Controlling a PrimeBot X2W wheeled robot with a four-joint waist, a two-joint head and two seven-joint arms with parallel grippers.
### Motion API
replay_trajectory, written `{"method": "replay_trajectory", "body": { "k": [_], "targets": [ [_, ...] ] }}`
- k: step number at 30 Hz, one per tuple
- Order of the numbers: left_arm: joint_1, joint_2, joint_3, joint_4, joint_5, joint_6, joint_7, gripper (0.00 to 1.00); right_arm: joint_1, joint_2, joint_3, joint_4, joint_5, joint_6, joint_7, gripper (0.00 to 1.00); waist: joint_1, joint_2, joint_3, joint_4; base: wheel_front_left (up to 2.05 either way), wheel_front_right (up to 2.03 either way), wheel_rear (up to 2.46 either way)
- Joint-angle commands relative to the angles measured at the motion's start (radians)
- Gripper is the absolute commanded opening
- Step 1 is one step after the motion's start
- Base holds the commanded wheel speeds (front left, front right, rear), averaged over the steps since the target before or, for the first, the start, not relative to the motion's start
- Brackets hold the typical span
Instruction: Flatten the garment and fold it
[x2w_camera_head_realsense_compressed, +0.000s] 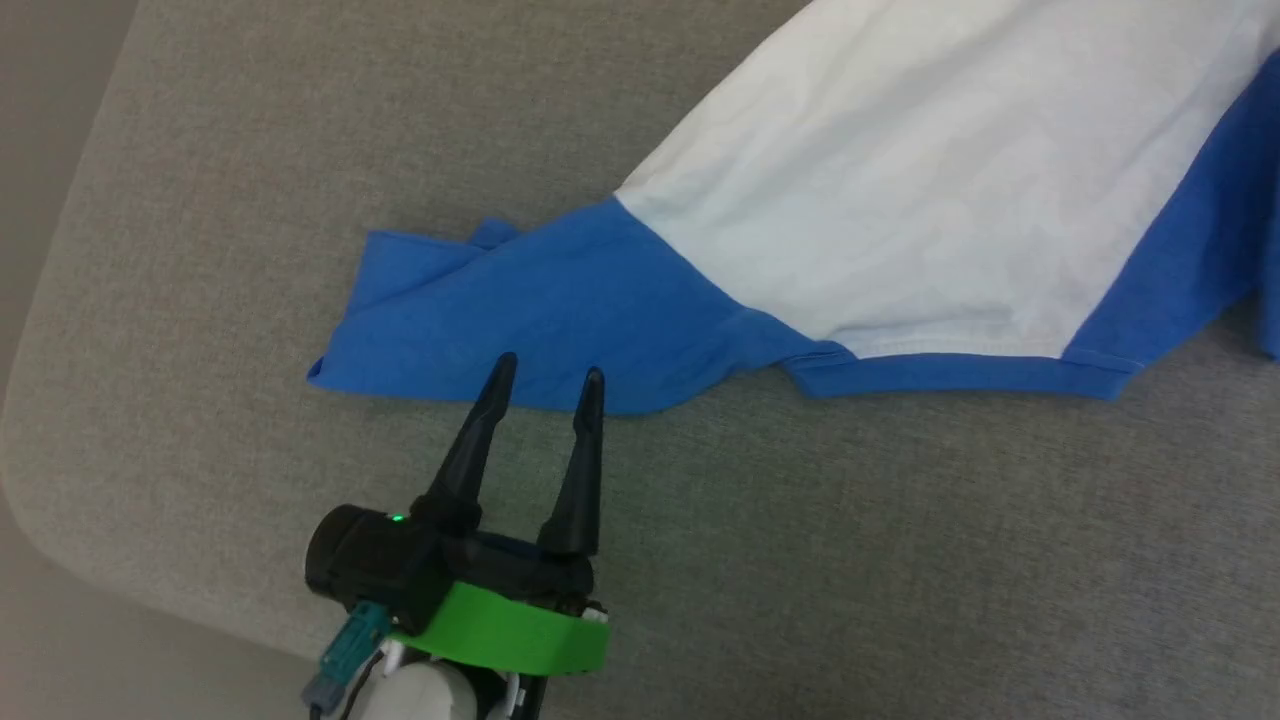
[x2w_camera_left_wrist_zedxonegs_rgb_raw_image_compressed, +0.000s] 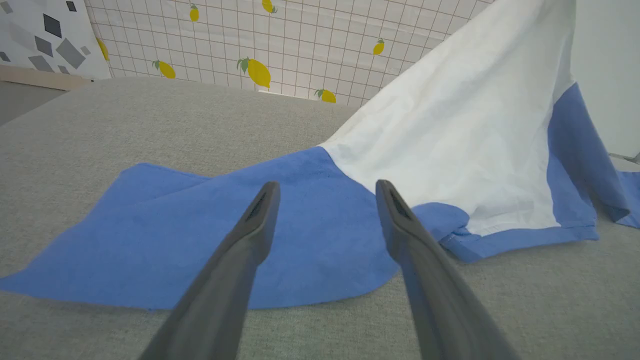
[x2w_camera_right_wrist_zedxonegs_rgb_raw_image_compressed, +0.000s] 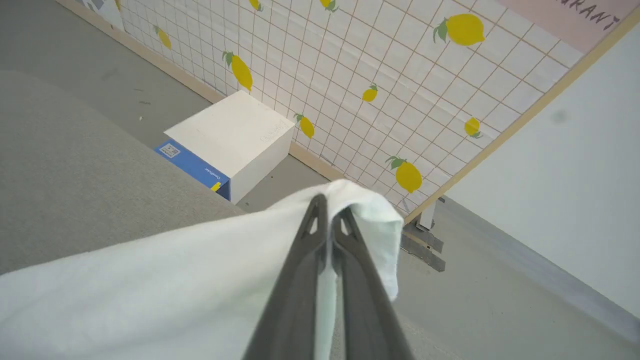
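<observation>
The right gripper (x2w_camera_right_wrist_zedxonegs_rgb_raw_image_compressed: 330, 207) is clenched on white cloth of the shirt (x2w_camera_head_realsense_compressed: 900, 220), held up off the grey pad (x2w_camera_head_realsense_compressed: 250, 150). The left gripper (x2w_camera_head_realsense_compressed: 549, 375) hovers spread over the near edge of the blue sleeve (x2w_camera_head_realsense_compressed: 520, 310), which lies flat at left. This looks like the flattening stage; the next move is likely to pinch that sleeve and pull it outward.

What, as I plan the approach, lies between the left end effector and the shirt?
Nothing: in the head view, tips of the left end effector overlap the shirt sleeve.
</observation>
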Motion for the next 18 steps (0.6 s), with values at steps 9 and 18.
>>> {"method": "replay_trajectory", "body": {
  "k": [9,18],
  "targets": [
    [-0.044,-0.034,-0.020,0.042,0.007,-0.042,-0.005,1.00,0.002,0.005,0.017,0.244,-0.096,-0.002,-0.140,1.00,-0.0001,0.0000,0.047,0.062,0.00,0.00,0.00],
    [-0.061,-0.040,0.001,0.066,0.026,-0.061,-0.005,1.00,0.061,0.036,-0.066,0.290,-0.081,-0.002,-0.242,1.00,-0.0001,0.0000,0.001,-0.006,0.00,0.00,0.00]
  ]
}}
